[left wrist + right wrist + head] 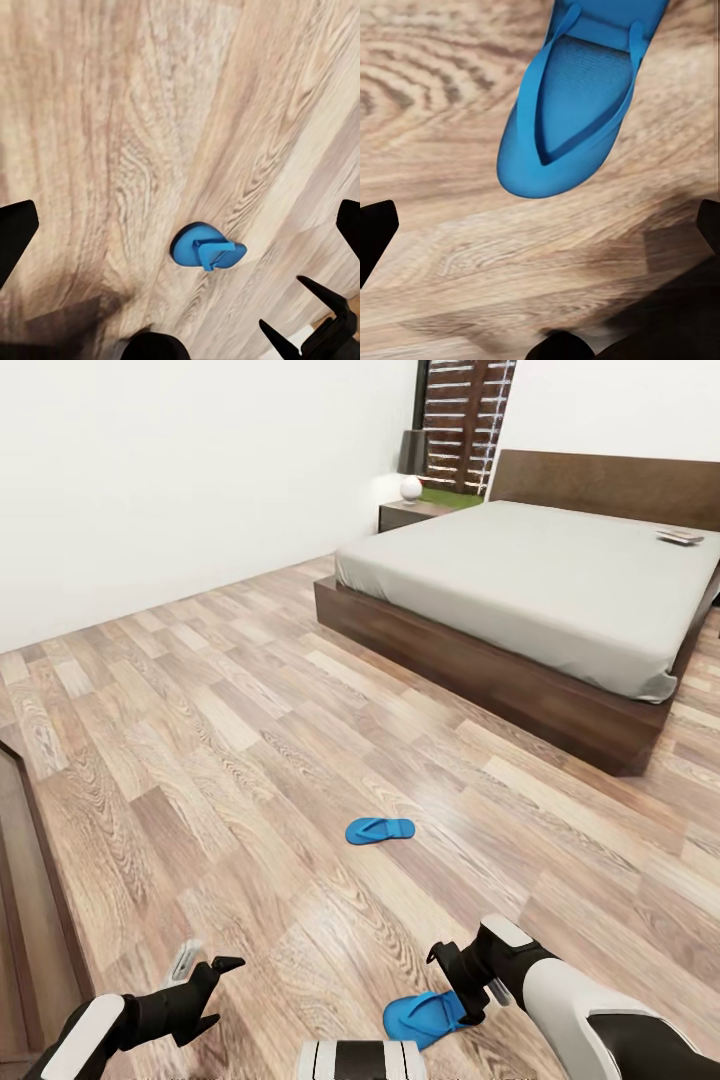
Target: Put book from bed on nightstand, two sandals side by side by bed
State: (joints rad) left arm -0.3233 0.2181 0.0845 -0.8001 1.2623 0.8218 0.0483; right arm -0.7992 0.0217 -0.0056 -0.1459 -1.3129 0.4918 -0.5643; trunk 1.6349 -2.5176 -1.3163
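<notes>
- On the wood-plank floor (250,690), at 6 o'clock in the head view: near sandal (425,1017), bright blue, lying flat, partly behind the right gripper (455,982). In the right wrist view the same sandal (570,112) lies on the planks beyond the fingertips, strap side up, not touched.
- Right gripper: jaws spread wide, empty, hovering just beside the near sandal.
- Floor, centre of the head view: far sandal (380,830), flat, well apart from its mate and from the bed (540,590).
- Left gripper (205,975), at 7 o'clock: jaws wide, empty, over bare planks. Its wrist view shows a blue sandal (206,251) on the floor ahead.
- Bed, at 1 to 2 o'clock: grey mattress on a dark wooden frame.
- Book (680,537): flat on the mattress near the headboard, at 2 o'clock; cover too small to read.
- Nightstand (412,513), at 12 o'clock beside the bed, bearing a round white lamp (411,487).
</notes>
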